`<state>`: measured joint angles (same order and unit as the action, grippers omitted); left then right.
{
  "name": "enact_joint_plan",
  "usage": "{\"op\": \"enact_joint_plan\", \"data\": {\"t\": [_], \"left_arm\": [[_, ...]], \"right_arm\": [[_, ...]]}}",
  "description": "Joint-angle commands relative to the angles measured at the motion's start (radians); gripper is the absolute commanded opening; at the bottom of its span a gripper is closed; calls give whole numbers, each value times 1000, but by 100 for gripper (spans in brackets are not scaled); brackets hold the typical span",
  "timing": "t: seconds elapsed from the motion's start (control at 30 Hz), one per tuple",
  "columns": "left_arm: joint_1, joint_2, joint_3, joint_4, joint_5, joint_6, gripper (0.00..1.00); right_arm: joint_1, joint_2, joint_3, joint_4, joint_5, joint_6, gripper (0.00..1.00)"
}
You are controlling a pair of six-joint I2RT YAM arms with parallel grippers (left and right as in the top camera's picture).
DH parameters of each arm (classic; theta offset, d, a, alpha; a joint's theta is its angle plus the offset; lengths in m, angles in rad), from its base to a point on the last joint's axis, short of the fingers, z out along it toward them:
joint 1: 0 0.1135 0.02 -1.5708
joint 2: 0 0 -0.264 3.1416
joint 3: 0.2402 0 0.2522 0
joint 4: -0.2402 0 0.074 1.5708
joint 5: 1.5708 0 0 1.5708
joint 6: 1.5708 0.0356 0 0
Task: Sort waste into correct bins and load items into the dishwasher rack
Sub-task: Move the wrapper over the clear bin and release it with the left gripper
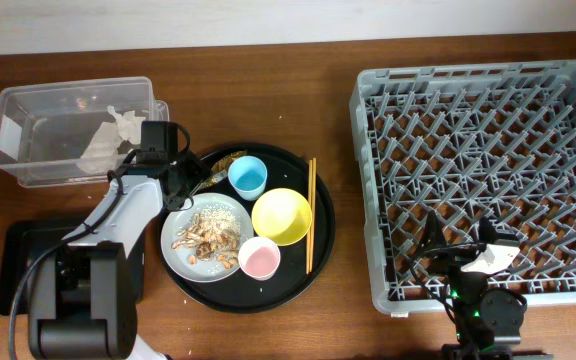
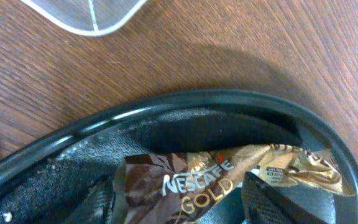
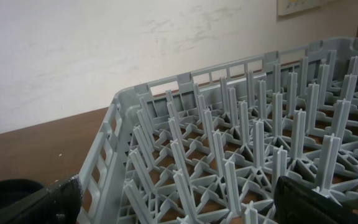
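A brown and gold coffee sachet (image 2: 229,177) lies at the back of the round black tray (image 2: 61,140). My left gripper (image 2: 179,205) is open astride it, one finger on each side. On that tray (image 1: 323,240) stand a light-blue cup (image 1: 247,177), a yellow bowl (image 1: 282,216), a pink cup (image 1: 259,258) and a grey plate (image 1: 178,262) of tan food scraps (image 1: 206,232). Chopsticks (image 1: 310,215) lie along the right side. A crumpled white napkin (image 1: 108,135) sits in the clear box (image 1: 28,160). My right gripper (image 3: 176,199) hangs open over the grey dishwasher rack (image 3: 185,81), holding nothing.
The shallow black rectangular tray (image 1: 23,250) lies at the front left, partly hidden by my left arm (image 1: 118,215). The rack (image 1: 468,75) fills the right side of the table. A corner of the clear box (image 2: 86,15) shows just behind the round tray.
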<state>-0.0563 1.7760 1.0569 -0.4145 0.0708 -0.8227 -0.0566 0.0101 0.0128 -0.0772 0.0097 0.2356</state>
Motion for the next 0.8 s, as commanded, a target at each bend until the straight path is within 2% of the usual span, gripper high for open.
{"op": "enact_joint_plan", "data": {"t": [0.0,0.13,0.17,0.27,0.5,0.53,0.6,0.7,0.73,0.77], "left_arm": [[7,37,2,3,-26,1,47],[7,41,2,2,-22,1,17],[7,40,3,-1,-22,1,1],[7,-10,11,-8,23,9,1],[7,-448,12,-91,16,9,1],[7,-498,12,-80,-34,8,1],[7,-552,12,-49,-268,8,1],[7,-505,12,114,-560,10,1],[11,-477,12,168,-610,40,1],[29,-439,12,257,-621,158,1]], "right_arm": [[-3,-6,-7,-5,2,4,99],[-3,-6,-7,-5,2,4,99],[-3,-6,-7,-5,2,4,99],[-3,-6,-7,-5,2,4,99],[-3,-6,-7,-5,2,4,99],[-3,-6,-7,-5,2,4,99],[-3,-6,-7,-5,2,4,99],[-3,-6,-7,-5,2,4,99],[-3,-6,-7,-5,2,4,99],[-3,-6,-7,-5,2,4,99]]}}
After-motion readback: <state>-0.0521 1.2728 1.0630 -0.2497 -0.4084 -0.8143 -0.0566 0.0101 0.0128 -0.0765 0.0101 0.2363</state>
